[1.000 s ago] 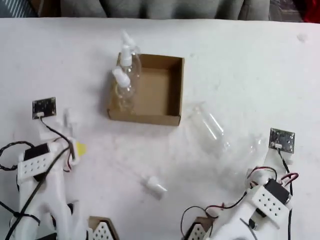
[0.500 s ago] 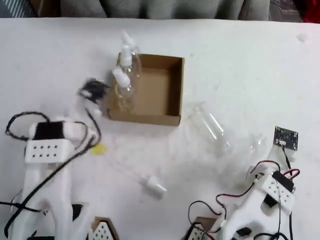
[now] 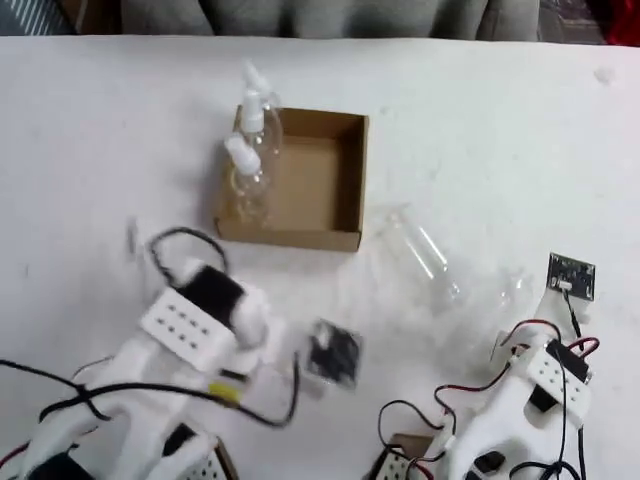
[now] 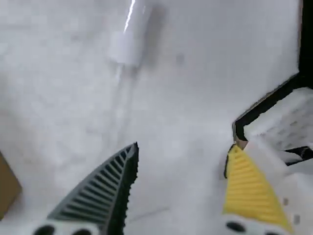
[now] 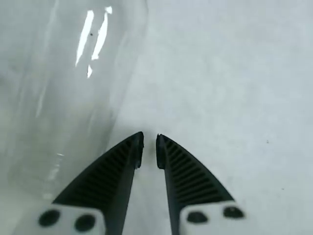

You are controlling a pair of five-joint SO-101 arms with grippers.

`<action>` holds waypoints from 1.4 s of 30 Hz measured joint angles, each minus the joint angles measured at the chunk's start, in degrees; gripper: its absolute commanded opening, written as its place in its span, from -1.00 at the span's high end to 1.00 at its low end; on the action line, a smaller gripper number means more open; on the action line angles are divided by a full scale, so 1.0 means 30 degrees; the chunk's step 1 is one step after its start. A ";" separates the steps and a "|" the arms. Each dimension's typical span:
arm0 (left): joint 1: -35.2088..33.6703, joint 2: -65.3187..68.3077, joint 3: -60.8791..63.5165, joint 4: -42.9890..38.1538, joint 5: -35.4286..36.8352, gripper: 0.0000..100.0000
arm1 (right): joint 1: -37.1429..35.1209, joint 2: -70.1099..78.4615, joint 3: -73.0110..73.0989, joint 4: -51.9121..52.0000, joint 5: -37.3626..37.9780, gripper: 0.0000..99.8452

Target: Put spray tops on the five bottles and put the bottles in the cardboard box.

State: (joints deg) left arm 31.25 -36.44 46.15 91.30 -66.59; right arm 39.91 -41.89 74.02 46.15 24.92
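Left gripper (image 4: 183, 149) hangs spread by a spray top (image 4: 128, 41) near the table's (image 3: 480, 130) front edge; right gripper (image 5: 149, 139), pressed together, sits beside a bottle (image 5: 63, 88).

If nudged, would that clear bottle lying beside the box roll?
Probably: the clear bottle is round and lies on its side on the flat table. It looks empty, so likely light, and its glossy wall may be slippery.

left gripper (image 4: 183, 149) spread (one finger yellow), right gripper (image 5: 149, 139) closed
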 measured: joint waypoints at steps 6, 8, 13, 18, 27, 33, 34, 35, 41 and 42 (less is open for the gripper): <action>0.4513 0.0000 0.0733 -0.3311 0.3722 0.48 | 0.0000 0.0000 0.0000 0.0000 0.0000 0.96; 0.5187 0.0000 0.1670 -0.4513 0.3897 0.48 | 0.0000 0.0000 0.0000 0.0000 0.0000 0.96; 0.5040 0.0000 0.3956 -0.7619 0.3839 0.48 | 0.0000 0.0000 0.0000 0.0000 0.0000 0.96; 0.4835 0.0000 0.5538 -1.0168 0.3780 0.48 | 0.0000 0.0000 0.0000 0.0000 0.0000 0.96; 0.4601 0.0000 0.6711 -1.2864 0.3722 0.47 | 0.0000 0.0000 0.0000 0.0000 0.0000 0.96; 0.3341 0.0000 0.6974 -1.4271 0.3663 0.48 | 0.0000 0.0000 0.0000 0.0000 0.0000 0.96; 0.3253 0.0000 0.7179 -1.4593 0.3663 0.48 | 0.0000 0.0000 0.0000 0.0000 0.0000 0.96; 0.3194 0.0000 0.7443 -1.5033 0.3663 0.48 | 0.0000 0.0000 0.0000 0.0000 0.0000 0.96; 0.2989 0.0000 0.8029 -1.6293 0.4073 0.48 | 0.0000 0.0088 0.0000 0.0000 0.0000 0.96; 0.2989 0.0000 0.8029 -1.6293 0.4073 0.48 | 0.0000 0.0147 0.0000 0.0000 0.0000 0.96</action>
State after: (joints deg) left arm 40.22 -36.44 70.24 42.42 -54.37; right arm 39.91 -41.45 74.02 46.15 24.92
